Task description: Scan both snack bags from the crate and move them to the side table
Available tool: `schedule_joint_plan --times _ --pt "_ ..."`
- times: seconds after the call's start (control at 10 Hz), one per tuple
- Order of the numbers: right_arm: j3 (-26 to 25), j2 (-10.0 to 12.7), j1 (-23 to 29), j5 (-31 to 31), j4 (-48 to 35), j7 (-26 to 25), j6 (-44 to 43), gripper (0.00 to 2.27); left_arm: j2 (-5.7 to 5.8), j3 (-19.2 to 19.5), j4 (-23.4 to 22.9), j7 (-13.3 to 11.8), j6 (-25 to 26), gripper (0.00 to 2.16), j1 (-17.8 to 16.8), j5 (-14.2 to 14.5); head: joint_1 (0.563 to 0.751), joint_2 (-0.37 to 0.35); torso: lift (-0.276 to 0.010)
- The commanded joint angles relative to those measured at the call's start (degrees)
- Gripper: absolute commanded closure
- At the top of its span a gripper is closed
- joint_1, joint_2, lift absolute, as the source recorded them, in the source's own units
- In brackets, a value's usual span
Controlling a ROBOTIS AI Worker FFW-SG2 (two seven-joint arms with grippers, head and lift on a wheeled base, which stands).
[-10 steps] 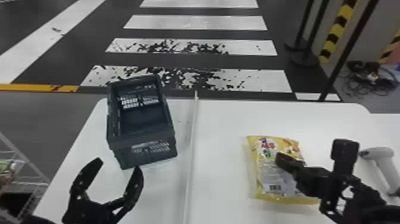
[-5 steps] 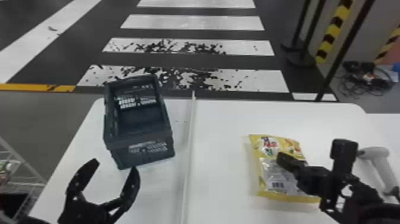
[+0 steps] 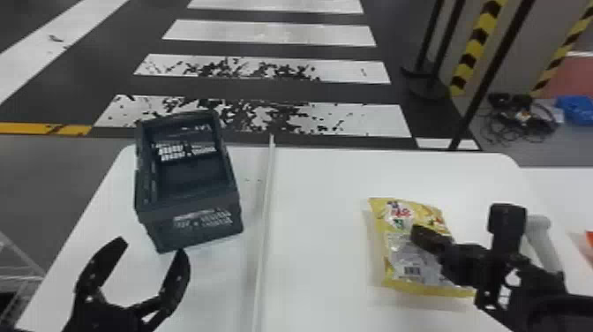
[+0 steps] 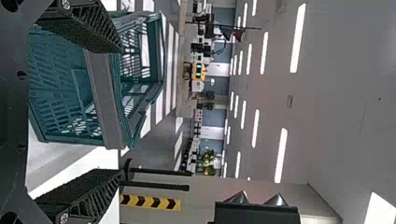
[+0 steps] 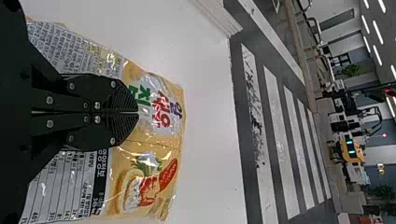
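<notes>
The yellow-and-silver snack bag [image 3: 414, 251] is over the right part of the white table, with my right gripper [image 3: 421, 236] across its middle. In the right wrist view, my right gripper [image 5: 138, 112] is shut on the snack bag [image 5: 161, 116], pinching its centre. At the table's left stands the dark crate [image 3: 194, 229]. My left gripper [image 3: 152, 248] is open just on the near side of it. From the left wrist, the crate [image 4: 60, 88] shows beyond my left gripper [image 4: 120, 109]. The white scanner [image 3: 545, 247] lies partly behind my right arm.
A white divider strip [image 3: 264, 212] runs front to back between crate and bag. Another white surface [image 3: 560, 190] adjoins at the right, with an orange-red thing [image 3: 590, 240] at the view's edge. A wire rack [image 3: 17, 276] stands left.
The head view has swung rightward. Held by my right gripper, the snack bag has shifted right across the table, closer to the scanner. My left gripper and the crate keep about the same spacing.
</notes>
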Motion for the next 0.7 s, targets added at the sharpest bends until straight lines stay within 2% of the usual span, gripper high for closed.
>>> schedule_joint_plan --times 0.0,0.6 --pt "-0.40 -0.85 -0.08 0.28 0.91 0.05 0.02 2.13 0.00 0.00 0.00 0.00 0.00 0.08 0.00 0.00 0.695 -0.035 -0.099" --pt "-0.76 -2.69 -1.66 0.90 3.55 1.55 -0.51 2.13 -0.08 0.00 0.09 0.00 0.00 0.08 0.00 0.00 0.695 -0.074 -0.099"
